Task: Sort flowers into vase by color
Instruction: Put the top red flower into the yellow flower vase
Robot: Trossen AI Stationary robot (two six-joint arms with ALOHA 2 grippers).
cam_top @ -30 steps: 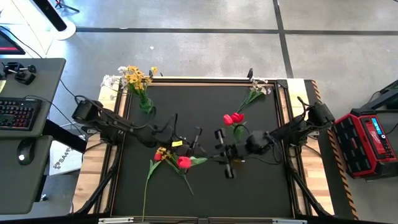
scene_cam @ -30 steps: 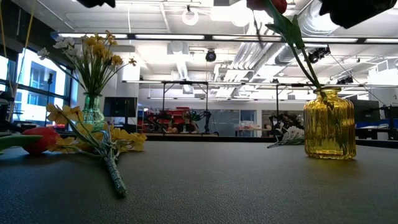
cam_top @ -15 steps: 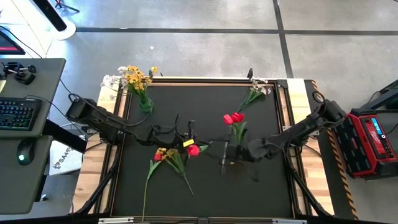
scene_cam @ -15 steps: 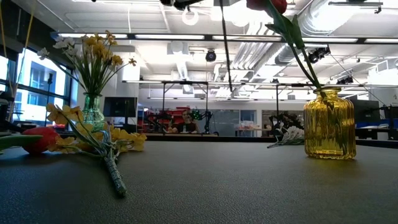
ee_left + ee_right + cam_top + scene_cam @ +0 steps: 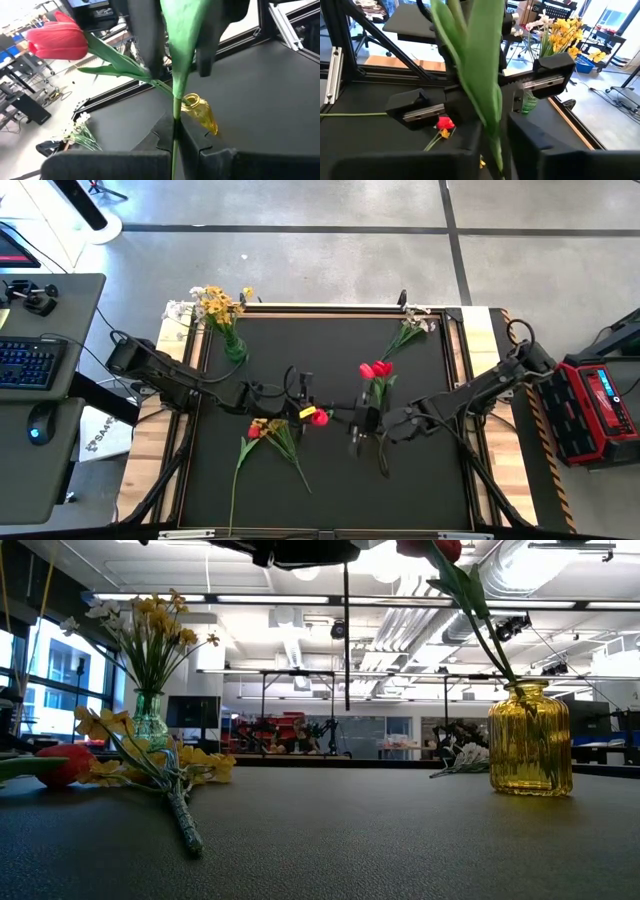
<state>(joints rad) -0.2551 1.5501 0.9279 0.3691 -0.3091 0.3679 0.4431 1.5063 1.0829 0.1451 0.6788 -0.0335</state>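
Red tulip (image 5: 318, 418) aloft between claws

Robotics lab: exposed ceiling ducts (image 5: 520, 580), workstations.

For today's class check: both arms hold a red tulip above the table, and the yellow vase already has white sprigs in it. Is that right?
Not quite. The yellow vase holds red tulips, as the high view shows; the white sprigs lie on the table beside it. Also, only the left gripper holds a tulip; the right gripper is still open around it.
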